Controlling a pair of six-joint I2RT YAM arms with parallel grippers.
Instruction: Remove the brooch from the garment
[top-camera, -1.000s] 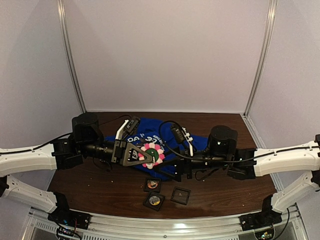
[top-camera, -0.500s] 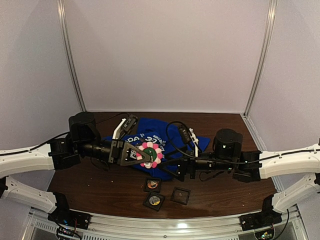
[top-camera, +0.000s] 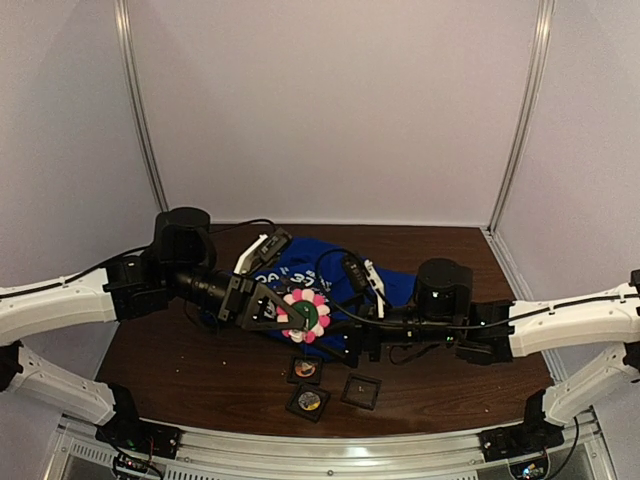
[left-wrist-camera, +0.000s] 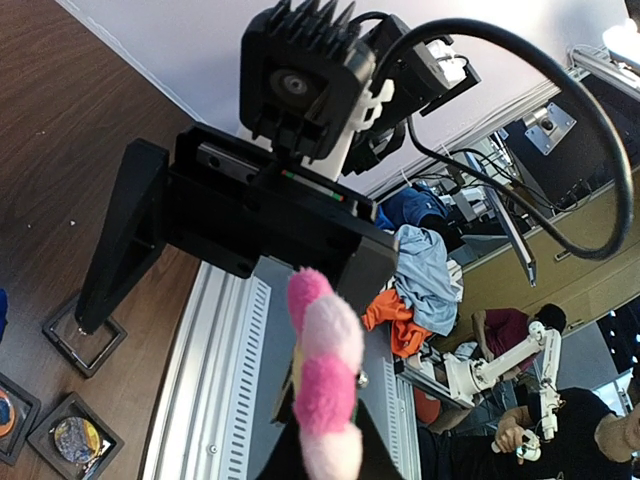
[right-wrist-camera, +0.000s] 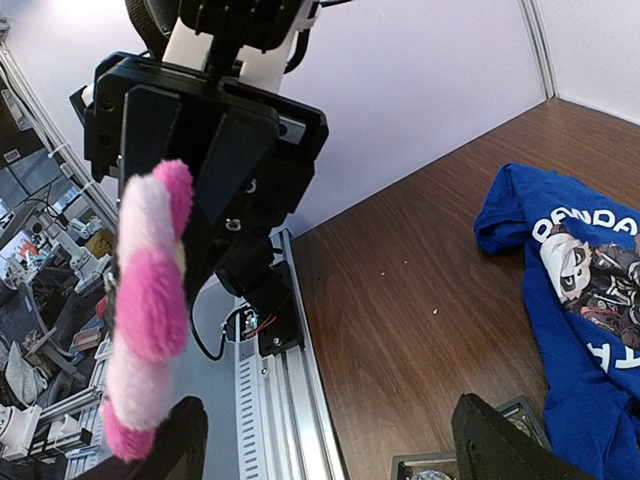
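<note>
Evidently freed: left claw pinches the brooch above the shirt; right claw, at three o'clock, gapes empty; next, lay it down.

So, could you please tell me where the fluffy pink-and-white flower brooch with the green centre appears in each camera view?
Top external: the fluffy pink-and-white flower brooch is at centre, in front of the blue T-shirt.
Left wrist: bottom centre, seen edge-on.
Right wrist: left side, seen edge-on.
Shared landmark: the small black square trays.
</note>
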